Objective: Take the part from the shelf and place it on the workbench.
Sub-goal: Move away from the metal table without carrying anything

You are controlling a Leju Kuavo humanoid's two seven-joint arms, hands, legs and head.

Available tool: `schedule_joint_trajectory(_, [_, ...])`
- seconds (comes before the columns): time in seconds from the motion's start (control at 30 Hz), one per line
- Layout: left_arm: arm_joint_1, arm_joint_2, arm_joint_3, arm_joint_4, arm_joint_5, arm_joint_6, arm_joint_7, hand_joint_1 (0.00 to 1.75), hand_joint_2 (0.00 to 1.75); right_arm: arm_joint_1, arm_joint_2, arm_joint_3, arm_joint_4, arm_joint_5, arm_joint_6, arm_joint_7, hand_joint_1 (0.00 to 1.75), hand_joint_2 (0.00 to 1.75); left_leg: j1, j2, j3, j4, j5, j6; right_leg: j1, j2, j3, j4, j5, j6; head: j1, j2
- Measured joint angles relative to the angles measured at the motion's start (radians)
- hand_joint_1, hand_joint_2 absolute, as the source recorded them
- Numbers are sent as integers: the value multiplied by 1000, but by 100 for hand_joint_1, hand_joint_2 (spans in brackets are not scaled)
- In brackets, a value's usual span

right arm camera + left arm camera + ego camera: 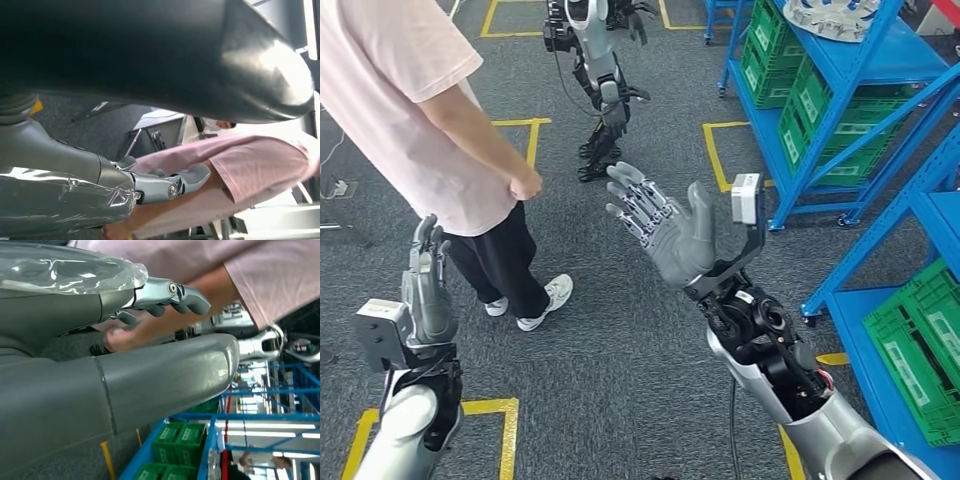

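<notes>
While the right hand (663, 232) is held spread and empty beside the blue shelf (841, 60), the part (833, 17), a pale ring-like piece, is seen on the shelf's top level, farther off. The left hand (426, 280), also empty and loosely open, is kept well away from the shelf, so the right is judged nearer.

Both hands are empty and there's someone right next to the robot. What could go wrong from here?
1. The person stands close beside the left hand; an arm swing or a turn could strike them.
2. The right hand is raised and open with blue shelves close on that side; reaching in could clip a brace or the green crates.
3. Another robot stands ahead, in a possible walking path.
</notes>
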State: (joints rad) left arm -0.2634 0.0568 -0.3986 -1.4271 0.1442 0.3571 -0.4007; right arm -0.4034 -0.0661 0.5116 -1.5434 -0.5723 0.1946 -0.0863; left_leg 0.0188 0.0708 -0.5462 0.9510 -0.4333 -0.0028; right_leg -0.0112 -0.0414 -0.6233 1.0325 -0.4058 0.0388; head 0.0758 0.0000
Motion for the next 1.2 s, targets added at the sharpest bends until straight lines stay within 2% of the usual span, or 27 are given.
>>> schedule_joint_trajectory(0.03, [0, 0, 0, 0, 0, 0, 0, 0, 0, -2, 0, 0, 0, 0, 0, 0, 0, 0, -3, 9, 3, 0, -3, -5, 5, -15, 25, -47, 11, -7, 2, 0])
schedule_joint_trajectory(0.07, [-1, 0, 0, 0, 0, 0, -1, 0, 0, -3, 0, 1, 0, 0, 0, -1, 0, 0, -6, 18, 4, 0, -5, -9, 10, -22, 36, -67, 9, -13, 0, 0])
schedule_joint_trajectory(0.13, [-2, -1, 0, 0, 0, -1, -2, 0, 0, -4, 0, 0, 1, 0, 0, -1, 0, 0, -9, 40, 7, -1, -7, -18, 14, -3, 37, -71, 9, -27, -6, 0])
schedule_joint_trajectory(0.17, [-3, -1, 0, 0, 0, -1, -2, 0, 0, -4, 0, 0, 1, 0, 0, -1, 0, 0, -7, 40, 9, 3, -13, -23, 13, 9, 38, -74, 11, -33, -8, 0])
schedule_joint_trajectory(0.23, [-6, -2, 0, 0, 0, -2, -2, 0, 0, -8, 0, 0, 0, 0, 0, -2, 0, 0, -4, 3, -16, 63, -53, -30, 7, 31, 42, -82, 16, -45, -14, 0])
schedule_joint_trajectory(0.3, [-5, -1, 0, 0, 0, -2, -3, 0, 0, -10, 0, 1, 0, 0, 0, -3, 0, 0, -3, -47, -88, 205, -116, -31, 6, 52, 43, -84, 19, -51, -28, 0])
schedule_joint_trajectory(0.33, [-3, -1, 0, 0, 0, -2, -3, 0, 0, -9, 0, 1, 1, 0, 0, -3, 0, 0, -3, -58, -126, 272, -135, -31, 7, 64, 42, -84, 19, -53, -34, 0])
schedule_joint_trajectory(0.37, [0, -1, 0, 1, 0, -2, -2, 0, 0, -8, 0, 2, 2, 0, 0, -3, 0, 0, -3, -64, -152, 309, -136, -29, 7, 78, 42, -84, 19, -54, -39, 0])
schedule_joint_trajectory(0.4, [1, -1, 0, 1, 1, -2, -2, 0, 0, -7, 0, 2, 2, 0, 0, -3, 0, 0, -3, -66, -157, 305, -118, -27, 8, 91, 43, -84, 19, -54, -43, 0])
schedule_joint_trajectory(0.43, [1, -1, 0, 1, 1, -2, -2, 0, 0, -7, 0, 2, 3, 0, 0, -3, 0, 0, -3, -70, -141, 258, -82, -24, 9, 105, 45, -83, 19, -54, -45, 0])
schedule_joint_trajectory(0.5, [-1, -1, 0, 0, 1, -2, -2, 0, 0, -8, 0, 2, 3, 0, 0, -3, 0, 0, -2, -104, -80, 109, -6, -14, 10, 130, 45, -81, 18, -52, -50, 0])
schedule_joint_trajectory(0.53, [-2, -1, 0, 0, 1, -2, -2, 0, 0, -9, 0, 2, 3, 0, 0, -3, 0, 0, -1, -120, -55, 50, 17, -12, 10, 141, 43, -79, 18, -49, -51, 0])
schedule_joint_trajectory(0.6, [-4, -1, 0, 0, 1, -2, -2, 0, 0, -9, 0, 2, 3, 0, 0, -3, 0, 0, -2, -134, -37, 7, 24, -9, 8, 161, 36, -77, 18, -39, -51, 0])
schedule_joint_trajectory(0.63, [-6, -1, 0, 0, 1, -3, -2, 0, 0, -9, 0, 2, 2, 0, -1, -3, 0, 0, -2, -123, -35, 4, 24, -7, 6, 171, 33, -78, 19, -32, -50, 0])
schedule_joint_trajectory(0.67, [-8, -2, 0, 0, 1, -4, -2, 0, 0, -8, 0, 1, 2, 0, -2, -3, 0, 0, -2, -112, -32, 0, 25, -3, 4, 170, 30, -76, 17, -27, -50, 0])
schedule_joint_trajectory(0.73, [-12, -3, 0, 0, 2, -8, -2, 0, 0, -9, 0, 0, 2, 0, -5, -3, 0, 0, 1, -90, -22, -9, 28, 7, 7, 127, 8, -29, -13, -16, -41, 0])
schedule_joint_trajectory(0.8, [-13, -4, 0, 0, 4, -14, -4, 0, 0, -10, 0, 0, 2, 0, -9, -2, 0, 0, -1, -69, -16, -11, 25, 14, 4, 69, -51, 101, -78, -5, -28, 0])
schedule_joint_trajectory(0.83, [-13, -4, 0, 0, 5, -18, -5, 0, 0, -9, 0, 0, 2, -1, -11, -1, 0, 0, -2, -57, -15, -11, 24, 15, 0, 58, -84, 171, -105, 0, -25, 0])
schedule_joint_trajectory(0.87, [-13, -3, 0, 0, 7, -21, -6, 0, 0, -8, 0, 1, 2, -1, -13, 1, 0, 0, -2, -45, -14, -11, 22, 15, -3, 52, -108, 218, -118, 4, -22, 0])
schedule_joint_trajectory(0.9, [-13, -3, 0, 0, 8, -22, -7, 0, 0, -7, 0, 1, 2, -2, -15, 3, 0, 0, -2, -34, -13, -11, 20, 13, -6, 48, -112, 225, -111, 6, -19, 0])
schedule_joint_trajectory(0.93, [-13, -3, 0, 0, 9, -23, -7, 0, 0, -6, 0, 1, 2, -2, -16, 5, 0, 0, -2, -23, -9, -10, 17, 11, -8, 43, -94, 189, -85, 7, -14, 0])
schedule_joint_trajectory(1.0, [-14, -3, 0, 0, 8, -23, -7, 0, 0, -7, 0, 0, 2, -2, -17, 6, 0, 0, -3, -3, 0, -10, 9, 2, -5, 9, -20, 44, -18, 5, -3, 0])
schedule_joint_trajectory(1.03, [-15, -3, 0, 0, 8, -23, -6, 0, 0, -9, 0, 0, 2, -2, -18, 6, 0, 0, -5, 6, 3, -9, 5, -2, -1, -9, 14, -19, 2, -1, 1, 0])
schedule_joint_trajectory(1.07, [-15, -3, 0, 0, 8, -22, -6, 0, 0, -10, 0, 1, 2, -2, -18, 7, 0, 0, -9, 15, 5, -7, 2, -7, 4, -22, 33, -56, 10, -7, 1, 0])
schedule_joint_trajectory(1.1, [-16, -3, 0, 0, 7, -22, -5, 0, 0, -10, 0, 1, 2, -2, -18, 7, 0, 0, -12, 24, 5, -7, 1, -11, 8, -24, 38, -68, 6, -15, -1, 0])
schedule_joint_trajectory(1.17, [-17, -3, 0, 0, 7, -22, -5, 0, 0, -9, 0, 0, 1, -2, -18, 8, 0, 0, -11, 43, 7, -6, -4, -20, 10, -1, 38, -72, 9, -32, -6, 0])
schedule_joint_trajectory(1.2, [-17, -3, 0, 0, 7, -22, -5, 0, 0, -10, 0, 0, -1, -2, -18, 8, 0, 0, -9, 34, 4, 5, -14, -25, 9, 11, 39, -75, 11, -39, -9, 0])
